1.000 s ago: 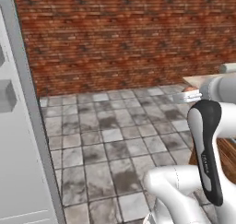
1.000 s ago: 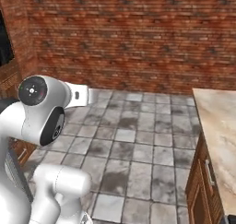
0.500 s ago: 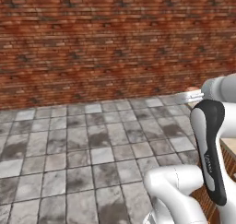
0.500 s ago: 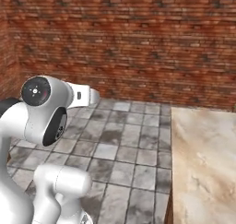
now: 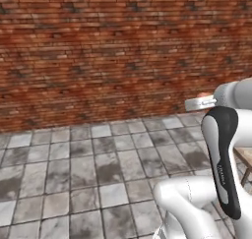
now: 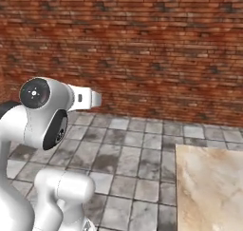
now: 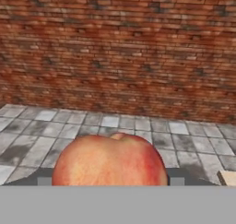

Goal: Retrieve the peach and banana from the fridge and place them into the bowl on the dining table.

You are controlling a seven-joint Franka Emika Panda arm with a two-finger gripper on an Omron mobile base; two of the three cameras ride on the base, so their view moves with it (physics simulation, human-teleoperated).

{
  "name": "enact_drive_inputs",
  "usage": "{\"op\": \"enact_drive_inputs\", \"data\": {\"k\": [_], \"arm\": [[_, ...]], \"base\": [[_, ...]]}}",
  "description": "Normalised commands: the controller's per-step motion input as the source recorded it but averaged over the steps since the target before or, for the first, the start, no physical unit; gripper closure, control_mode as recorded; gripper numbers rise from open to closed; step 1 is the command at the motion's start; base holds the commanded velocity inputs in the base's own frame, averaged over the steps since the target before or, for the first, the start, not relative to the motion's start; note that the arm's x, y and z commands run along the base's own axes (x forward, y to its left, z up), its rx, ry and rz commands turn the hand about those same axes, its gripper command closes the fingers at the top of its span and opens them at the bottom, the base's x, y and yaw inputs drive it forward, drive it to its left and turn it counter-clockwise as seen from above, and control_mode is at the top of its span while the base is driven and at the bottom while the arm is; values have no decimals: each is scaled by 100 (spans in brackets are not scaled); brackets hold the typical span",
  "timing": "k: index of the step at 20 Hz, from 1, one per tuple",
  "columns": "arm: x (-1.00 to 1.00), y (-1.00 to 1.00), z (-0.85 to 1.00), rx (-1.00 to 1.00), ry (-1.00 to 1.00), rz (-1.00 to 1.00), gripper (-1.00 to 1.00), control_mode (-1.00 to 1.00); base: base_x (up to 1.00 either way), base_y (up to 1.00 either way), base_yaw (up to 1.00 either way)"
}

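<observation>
peach (image 7: 109, 160) between fingers, brick wall (image 7: 120, 48) ahead, dining table (image 6: 209, 187) corner beside

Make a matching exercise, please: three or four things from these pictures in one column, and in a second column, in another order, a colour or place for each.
Things:
1. round reddish-orange peach
2. beige-brown marbled stone top of the dining table
3. red-brown brick wall
4. grey stone floor tiles

Places:
a. across the whole background, behind the tiled floor
b. close before the hand camera, low in its view
c. lower right corner of the right base view
d. under the robot, reaching back to the wall

Pairs: 1-b, 2-c, 3-a, 4-d
</observation>
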Motion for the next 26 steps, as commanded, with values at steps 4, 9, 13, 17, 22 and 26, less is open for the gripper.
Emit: {"op": "enact_drive_inputs", "data": {"k": [4, 9, 13, 17, 22, 26], "arm": [[0, 0, 0, 0, 0, 0, 100, 100], [0, 0, 0, 0, 0, 0, 100, 100], [0, 0, 0, 0, 0, 0, 100, 100], [0, 0, 0, 0, 0, 0, 100, 100], [0, 0, 0, 0, 0, 0, 100, 100], [0, 0, 0, 0, 0, 0, 100, 100]], "base": [[100, 0, -9], [100, 0, -18], [100, 0, -26], [89, 0, -33], [60, 0, -43], [45, 0, -50]]}}
